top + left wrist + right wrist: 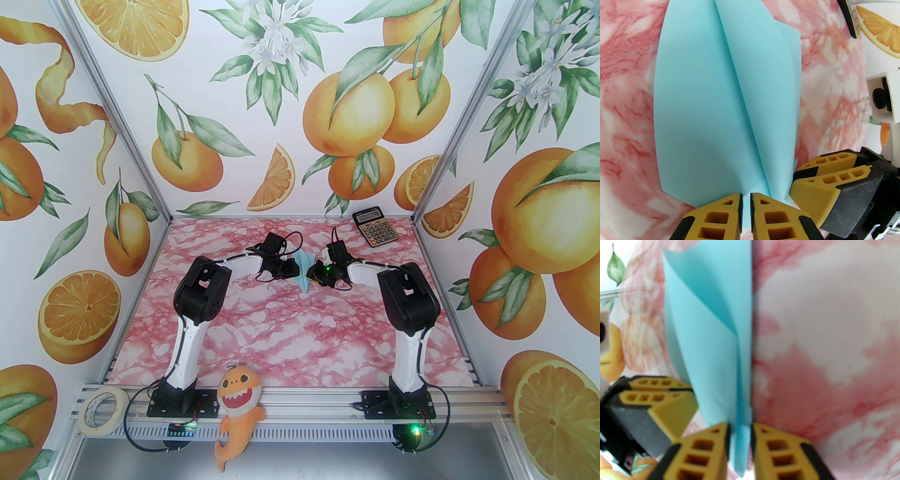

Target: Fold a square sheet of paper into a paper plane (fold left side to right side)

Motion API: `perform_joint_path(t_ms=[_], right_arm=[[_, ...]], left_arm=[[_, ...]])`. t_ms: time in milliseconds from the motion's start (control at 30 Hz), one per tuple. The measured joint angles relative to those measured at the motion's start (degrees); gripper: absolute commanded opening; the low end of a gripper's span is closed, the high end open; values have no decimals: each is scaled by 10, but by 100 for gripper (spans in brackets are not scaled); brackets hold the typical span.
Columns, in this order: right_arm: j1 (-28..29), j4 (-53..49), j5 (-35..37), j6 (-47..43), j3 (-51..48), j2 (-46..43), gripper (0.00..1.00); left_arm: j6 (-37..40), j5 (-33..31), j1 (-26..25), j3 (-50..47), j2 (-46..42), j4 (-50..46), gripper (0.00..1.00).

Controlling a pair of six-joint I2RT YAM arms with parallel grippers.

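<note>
Though creased, smooth pointed pale-blue paper plane (700, 105)

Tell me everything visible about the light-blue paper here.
The paper is thin, matte and pale blue, folded into a narrow layered shape with a long crease and one loose curling flap. It is over the pink marbled table, tapering to a point toward the arm bases. The left claw and right claw pinch it from opposite sides; whether it touches the table is unclear.
</note>
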Motion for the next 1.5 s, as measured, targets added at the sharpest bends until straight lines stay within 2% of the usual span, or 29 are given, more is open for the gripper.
perform_joint_path(t_ms=[133,533,600,767,1133,1500], right_arm=[[0,4,0,2,-1,2,20],[-8,25,-14,10,-14,2,18],[-8,25,-14,10,-14,2,14],[-9,28,-16,12,-16,2,18],[-11,52,-20,12,-31,-2,16],[-11,68,-19,15,-41,-4,15]], left_arm=[[0,0,0,0,0,-1,15],[0,0,-1,0,0,-1,15],[0,0,0,0,0,-1,15],[0,0,0,0,0,-2,15],[0,-5,-1,0,-5,-7,18],[-20,-9,-9,-68,-91,14,20]])
